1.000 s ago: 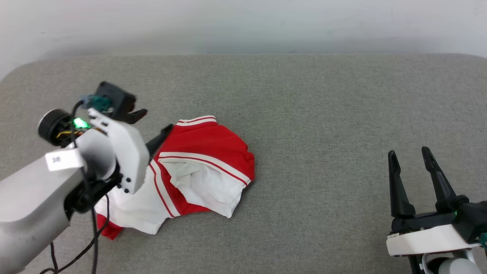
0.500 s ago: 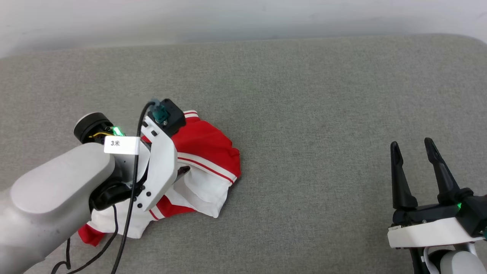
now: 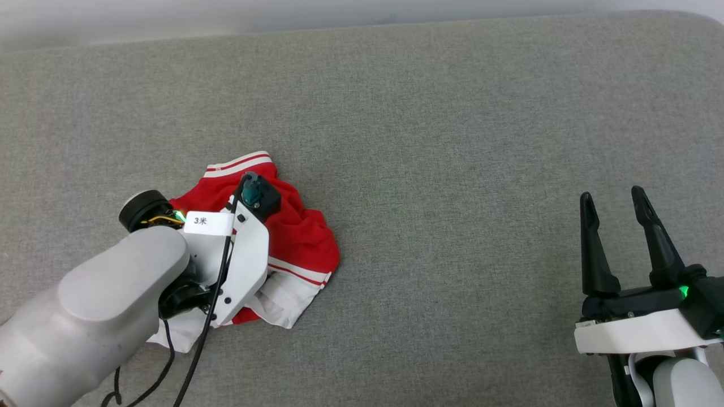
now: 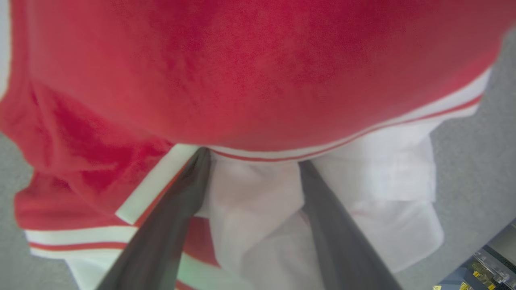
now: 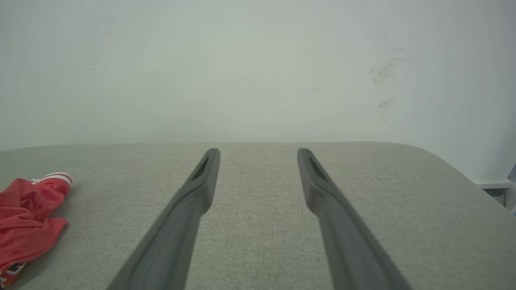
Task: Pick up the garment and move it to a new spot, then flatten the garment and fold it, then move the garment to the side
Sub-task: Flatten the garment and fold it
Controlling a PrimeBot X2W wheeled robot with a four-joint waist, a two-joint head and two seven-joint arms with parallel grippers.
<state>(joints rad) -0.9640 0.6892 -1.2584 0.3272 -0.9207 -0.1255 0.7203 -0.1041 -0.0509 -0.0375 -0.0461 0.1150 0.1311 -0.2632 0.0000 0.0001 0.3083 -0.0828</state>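
Garment (image 3: 300, 237): soft cloth, creased. The red body is matt and finely textured; the white panels look smoother.
Desk (image 3: 452, 141): grey woven cloth cover on all sides of the garment, matt and coarse-grained.
Left fingers (image 4: 173, 217), at the garment: dark, smooth, matt, plastic by appearance.
Right fingers (image 3: 593, 254), well right of the garment: same dark matt finish.
Left forearm shell (image 3: 102, 305), over the garment: pale grey, smooth, slight sheen; white paper-like label (image 3: 208, 221).
Wall (image 5: 258, 68), beyond the garment: matt painted, scuffed.

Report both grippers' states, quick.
Left gripper: open, fingertips pressing into the crumpled red jersey with white sleeves, not clamped.
Right gripper: open, empty.
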